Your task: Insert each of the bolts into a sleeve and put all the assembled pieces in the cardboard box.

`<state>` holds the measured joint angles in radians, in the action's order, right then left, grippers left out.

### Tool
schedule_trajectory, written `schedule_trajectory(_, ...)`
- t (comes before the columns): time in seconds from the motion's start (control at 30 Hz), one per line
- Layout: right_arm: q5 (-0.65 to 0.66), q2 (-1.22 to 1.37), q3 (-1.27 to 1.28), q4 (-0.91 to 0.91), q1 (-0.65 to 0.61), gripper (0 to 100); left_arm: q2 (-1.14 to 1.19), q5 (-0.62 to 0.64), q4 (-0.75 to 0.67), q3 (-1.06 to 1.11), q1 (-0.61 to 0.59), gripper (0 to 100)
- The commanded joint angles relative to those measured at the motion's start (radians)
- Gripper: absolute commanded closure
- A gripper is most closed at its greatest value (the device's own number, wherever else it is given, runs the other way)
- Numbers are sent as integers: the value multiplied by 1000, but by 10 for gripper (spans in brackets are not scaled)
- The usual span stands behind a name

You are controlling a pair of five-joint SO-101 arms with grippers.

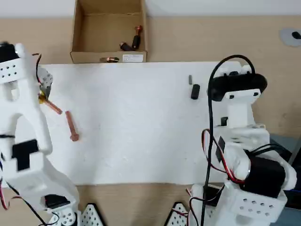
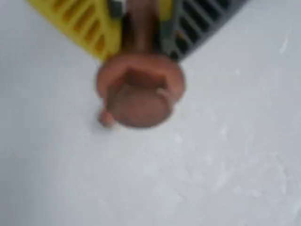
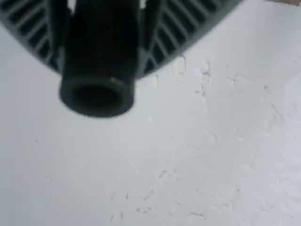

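Note:
My left gripper (image 1: 43, 95) is over the left edge of the white mat, shut on a copper bolt (image 1: 52, 107) that points out toward the mat's middle. In the left wrist view the bolt's hex head (image 2: 140, 89) faces the camera, its shank clamped in my left gripper (image 2: 141, 16). A second copper bolt (image 1: 71, 126) lies loose on the mat close by. My right gripper (image 1: 193, 84) is at the mat's far right, shut on a black sleeve (image 1: 195, 91). The right wrist view shows the sleeve's open end (image 3: 98, 96) sticking out of my right gripper (image 3: 101, 21).
The cardboard box (image 1: 84, 54) stands beyond the mat's far edge and holds assembled pieces (image 1: 135, 38). One more copper piece (image 1: 109, 60) lies at the box's front wall. The white mat (image 1: 136, 127) is mostly bare between the arms.

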<state>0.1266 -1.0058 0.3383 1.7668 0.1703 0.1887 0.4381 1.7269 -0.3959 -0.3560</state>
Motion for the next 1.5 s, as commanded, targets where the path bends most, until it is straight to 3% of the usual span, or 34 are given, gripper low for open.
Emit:
schedule_trajectory(0.0, 3, -18, -53, 6, 10, 988, -209, -51, 15, 17, 51, 998)
schedule_trajectory(0.23, 2, -19, -50, -2, 7, 988, -578, -92, -2, 316, 180, 998)
schedule_trajectory(0.47, -172, -19, 53, -127, 2, 989, -898, -89, -236, 712, 275, 998)
schedule_trajectory(0.83, -181, -84, 159, -219, -1, 989, -1328, -84, -477, 1180, 388, 998)
schedule_trajectory(1.03, -183, -289, 280, -230, -102, 989, -1480, -84, -540, 1293, 411, 998)
schedule_trajectory(1.27, -187, -498, 541, -373, -196, 989, -1630, -84, -554, 1398, 414, 998)
schedule_trajectory(1.47, -189, -687, 722, -462, -375, 989, -1793, -84, -571, 1475, 416, 998)
